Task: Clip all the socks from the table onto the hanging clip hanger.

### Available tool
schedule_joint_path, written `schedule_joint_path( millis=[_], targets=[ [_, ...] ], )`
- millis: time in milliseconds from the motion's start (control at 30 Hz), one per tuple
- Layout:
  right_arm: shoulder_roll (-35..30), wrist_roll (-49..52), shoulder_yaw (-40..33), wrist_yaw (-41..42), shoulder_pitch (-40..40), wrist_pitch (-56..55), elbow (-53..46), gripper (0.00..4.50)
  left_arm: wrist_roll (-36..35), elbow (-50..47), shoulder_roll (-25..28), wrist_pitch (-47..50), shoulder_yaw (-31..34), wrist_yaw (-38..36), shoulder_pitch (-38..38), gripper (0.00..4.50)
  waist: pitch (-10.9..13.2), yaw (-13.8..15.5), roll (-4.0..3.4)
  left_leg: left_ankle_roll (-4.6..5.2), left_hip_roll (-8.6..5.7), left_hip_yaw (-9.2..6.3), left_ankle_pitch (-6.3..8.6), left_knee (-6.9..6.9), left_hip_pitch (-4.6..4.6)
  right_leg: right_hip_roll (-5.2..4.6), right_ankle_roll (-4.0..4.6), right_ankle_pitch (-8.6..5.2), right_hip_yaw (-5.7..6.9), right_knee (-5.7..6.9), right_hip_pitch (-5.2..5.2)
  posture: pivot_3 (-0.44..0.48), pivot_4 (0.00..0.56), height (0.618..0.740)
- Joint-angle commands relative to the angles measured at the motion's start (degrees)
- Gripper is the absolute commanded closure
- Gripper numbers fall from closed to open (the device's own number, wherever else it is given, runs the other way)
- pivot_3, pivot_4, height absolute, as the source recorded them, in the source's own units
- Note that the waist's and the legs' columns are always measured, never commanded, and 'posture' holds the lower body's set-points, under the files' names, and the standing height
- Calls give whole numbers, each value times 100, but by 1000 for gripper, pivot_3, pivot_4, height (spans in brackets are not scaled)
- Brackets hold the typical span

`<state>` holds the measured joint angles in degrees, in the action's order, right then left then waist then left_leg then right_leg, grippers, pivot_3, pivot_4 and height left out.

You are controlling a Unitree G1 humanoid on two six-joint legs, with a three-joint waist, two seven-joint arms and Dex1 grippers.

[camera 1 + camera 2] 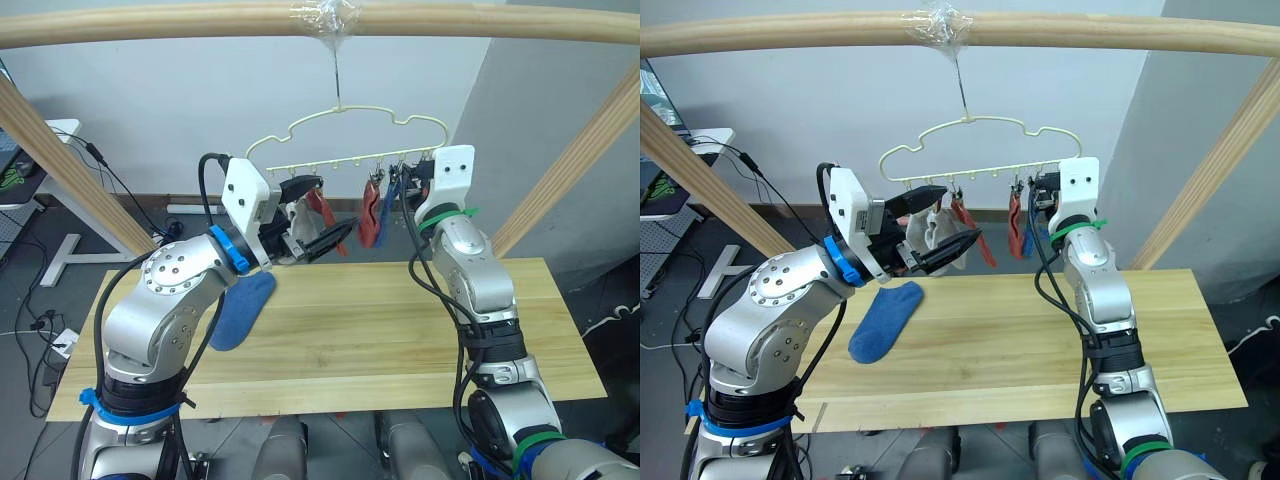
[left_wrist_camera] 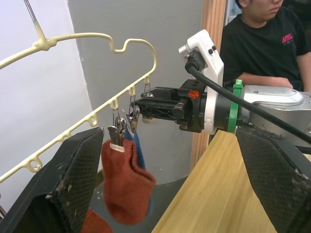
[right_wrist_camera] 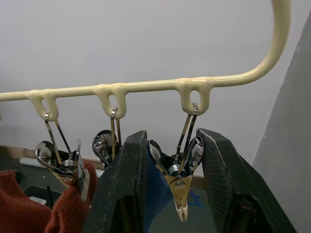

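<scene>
Socks are hanging from several clips on the hanger [image 1: 970, 150]: two red socks [image 1: 1017, 225], a blue sock [image 2: 137, 145] and two grey socks [image 1: 930, 228]. One blue sock [image 1: 885, 320] is lying on the bench [image 1: 1040, 340], waiting. The right gripper [image 3: 170, 184] is spreading its fingers around the end clip [image 3: 181, 182]. The left gripper [image 1: 935, 225], fingers spread, is hovering empty nearby.
</scene>
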<state>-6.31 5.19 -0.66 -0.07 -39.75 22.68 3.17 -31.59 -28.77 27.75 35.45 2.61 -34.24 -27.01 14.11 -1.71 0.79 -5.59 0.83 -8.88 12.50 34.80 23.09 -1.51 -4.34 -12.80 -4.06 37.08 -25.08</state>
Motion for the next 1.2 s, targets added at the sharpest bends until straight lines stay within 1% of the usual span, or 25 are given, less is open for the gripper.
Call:
schedule_joint_path(
  millis=[33, 100, 200, 267, 333, 500, 567, 667, 767, 833, 967, 1033, 1067, 1100, 1200],
  targets=[
    [-3, -69, -63, 3, -153, -180, -114, 2836, -46, -182, -15, -154, 75, 39, -68, 0, 0, 0, 0, 0, 0, 0, 0, 0, 0, 0, 0, 0, 0, 0, 0, 132, 222, 740],
    [6, -55, -73, 12, -153, -193, -107, 2836, -52, -179, -21, -149, 75, 42, -72, 0, 0, 0, 0, 0, 0, 0, 0, 0, 0, 0, 0, 0, 0, 0, 0, 132, 222, 740],
    [14, -54, -82, 9, -152, -220, -101, 3462, -63, -157, -52, -132, 79, 73, -96, 0, 0, 1, 0, 0, 0, 0, 0, 0, 0, 0, 0, 0, 0, 1, 0, 132, 222, 740],
    [15, -45, -86, 20, -149, -232, -99, 4053, -67, -158, -61, -131, 77, 76, -99, 0, 0, 0, 0, 0, 0, 0, 0, 1, 0, 0, 0, 1, 0, 1, 0, 132, 222, 740],
    [3, -37, -87, 43, -141, -242, -106, 4484, -68, -167, -71, -135, 67, 80, -94, 0, 0, 0, 0, 0, 0, 0, 0, 1, 0, 0, 1, 1, 0, 2, 0, 132, 222, 740],
    [-75, 10, -130, 134, -100, -160, -172, 4484, -55, -207, -114, -147, 29, 140, -47, 0, 0, 1, 0, 0, 0, 0, 0, 1, -1, 0, 1, 1, 0, 2, 0, 128, 226, 740],
    [-105, 191, -264, 211, -120, 127, -240, 4484, -3, -192, -151, -149, 44, 217, 69, 0, 0, 0, 0, 0, 0, 0, 0, 2, -1, 0, 1, 1, 0, 2, 0, 128, 226, 740],
    [-275, 452, -339, 526, -184, 713, -361, 4484, 83, 90, -233, -108, 183, 439, 425, 0, 0, 0, -1, 0, 0, 0, 0, 2, -3, 0, 1, 1, -1, 3, 3, 121, 232, 740],
    [-587, 687, -298, 977, -248, 1307, -547, 4484, 627, 700, -80, -456, 169, 517, 1144, 0, -1, -6, -2, 1, 0, 1, 0, 2, -9, 0, 2, 1, -2, 6, 7, 110, 236, 740],
    [-722, 742, -271, 1125, -259, 1515, -651, 4484, 874, 959, -42, -653, 150, 572, 1384, 0, -1, -3, -2, 2, 1, -1, 0, 2, -11, 1, 3, 0, 0, 7, 7, 110, 236, 740],
    [-1126, 928, -230, 1583, -234, 1985, -929, 4484, 1716, 2576, -198, -1104, 282, 1444, 1933, 0, -1, -1, -2, 2, 0, 0, 0, 4, -10, 0, -11, -10, -1, 4, 9, 98, 241, 740],
    [-1187, 944, -255, 1602, -201, 2100, -984, 4484, 1951, 2984, -295, -1250, 276, 1692, 1960, 0, -1, 1, -2, 2, 0, 0, 0, 3, -10, 0, -22, -16, 0, 3, 8, 102, 247, 740],
    [-1128, 955, -308, 1498, -183, 2172, -978, 4484, 1943, 3179, -410, -1252, 309, 1760, 1914, 0, -1, 15, -1, 2, 0, -2, 0, 3, -8, -1, -21, -16, 1, 3, 8, 102, 247, 740],
    [-1080, 967, -352, 1416, -168, 2233, -989, 4484, 1926, 3283, -493, -1252, 335, 1788, 1881, 0, -1, 28, -1, 2, -1, -2, 0, 3, -8, -1, -22, -16, 1, 3, 8, 112, 250, 740],
    [-904, 971, -322, 1274, -118, 2308, -1056, 4484, 2083, 3787, -608, -1463, 142, 1650, 1767, 0, -1, 44, -1, 2, -1, -6, 0, 5, -6, -1, -23, -15, 4, 5, 9, 118, 251, 740]
  ],
)
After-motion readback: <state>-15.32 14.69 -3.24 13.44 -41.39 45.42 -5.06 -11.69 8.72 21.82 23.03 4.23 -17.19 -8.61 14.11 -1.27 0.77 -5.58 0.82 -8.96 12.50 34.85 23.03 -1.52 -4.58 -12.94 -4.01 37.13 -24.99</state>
